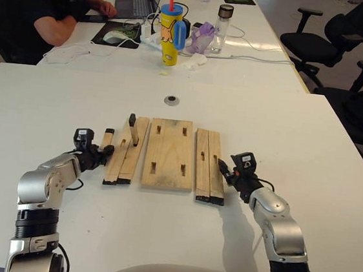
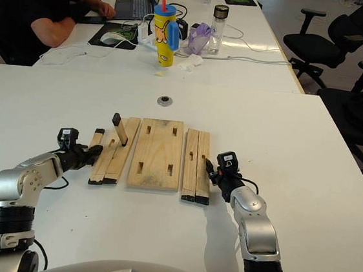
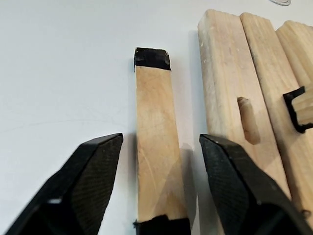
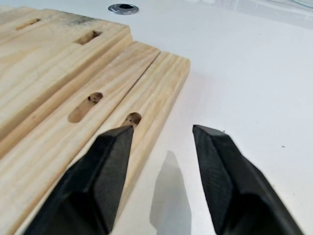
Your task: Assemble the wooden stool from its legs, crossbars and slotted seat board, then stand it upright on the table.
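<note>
Crossbar (image 3: 154,112) looks light, stiff, dry wood; I'd pinch mid-length, between taped ends. Left hand (image 3: 161,142) part open, straddling it, empty; right hand (image 4: 163,129) open, empty, at outer leg (image 4: 151,83).

pale slotted wooden seat board (image 1: 170,153) raw, grainy, unvarnished; short wooden crossbar (image 3: 157,152) has matt black taped ends; white surface (image 4: 254,73) smooth, matt; left hand (image 3: 161,141) pads (image 3: 93,181) black, finely textured.
</note>
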Tool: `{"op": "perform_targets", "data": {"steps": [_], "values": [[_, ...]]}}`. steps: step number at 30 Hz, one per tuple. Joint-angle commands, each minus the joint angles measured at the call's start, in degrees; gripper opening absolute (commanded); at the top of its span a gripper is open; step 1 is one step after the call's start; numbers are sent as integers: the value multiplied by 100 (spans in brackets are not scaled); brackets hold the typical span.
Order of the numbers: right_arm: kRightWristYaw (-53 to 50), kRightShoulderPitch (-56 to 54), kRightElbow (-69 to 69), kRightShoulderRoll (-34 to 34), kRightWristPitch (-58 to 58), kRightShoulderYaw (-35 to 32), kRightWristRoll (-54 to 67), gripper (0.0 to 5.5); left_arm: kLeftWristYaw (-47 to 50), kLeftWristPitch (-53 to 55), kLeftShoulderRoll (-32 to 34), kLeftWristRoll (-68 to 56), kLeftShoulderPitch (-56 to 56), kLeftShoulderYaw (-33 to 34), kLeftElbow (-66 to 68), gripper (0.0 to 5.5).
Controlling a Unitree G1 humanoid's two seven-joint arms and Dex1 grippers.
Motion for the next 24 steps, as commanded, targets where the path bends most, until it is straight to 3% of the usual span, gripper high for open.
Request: {"op": "perform_targets", "data": {"steps": [1,11,24], "values": [[-49,-47,-88,-4,38,42,-14,225,32,82,114,156,139,-52,271,290],[-2,135,-343,-293,89,493,-416,225,-89,-400,315,582,586,-482,525,139],[446,-182,139,-1243,1060,978,-823,225,-25,-549,-79,359,581,-259,494,131]]}}
